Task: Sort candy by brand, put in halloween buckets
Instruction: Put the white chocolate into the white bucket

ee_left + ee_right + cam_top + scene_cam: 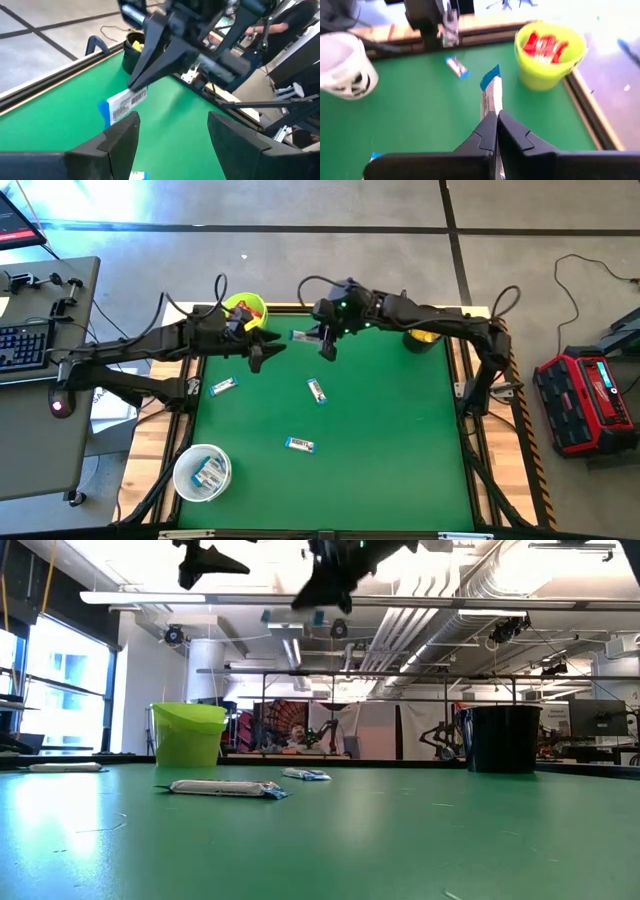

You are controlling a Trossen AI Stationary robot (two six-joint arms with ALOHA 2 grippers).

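Note:
My right gripper (pixel 327 345) hangs above the far middle of the green table, shut on a slim white-and-blue candy bar (pixel 492 92). My left gripper (pixel 262 352) stands open just to its left, high above the mat, with nothing between its fingers (pixel 172 130). The lime green bucket (pixel 245 310) with red packets stands at the far left. The black bucket (pixel 423 337) with yellow packets stands at the far right. The white bucket (pixel 203 472) with bars stands at the near left. Three more bars (pixel 224 386) (pixel 317 391) (pixel 299 444) lie flat on the mat. My right gripper pinches the bar around its middle between its two fingertips. The fingers slant down toward the table's left side and lie along the bar. The bar sticks out past the fingertips, blue end (pixel 490 77) foremost, lifted well clear of the mat.
A raised wooden rim (pixel 470 410) frames the mat. A desk with a keyboard (pixel 25 345) stands to the left of the table, and a red device (pixel 585 400) sits on the floor to the right. The mat's near right part (pixel 400 460) is bare green.

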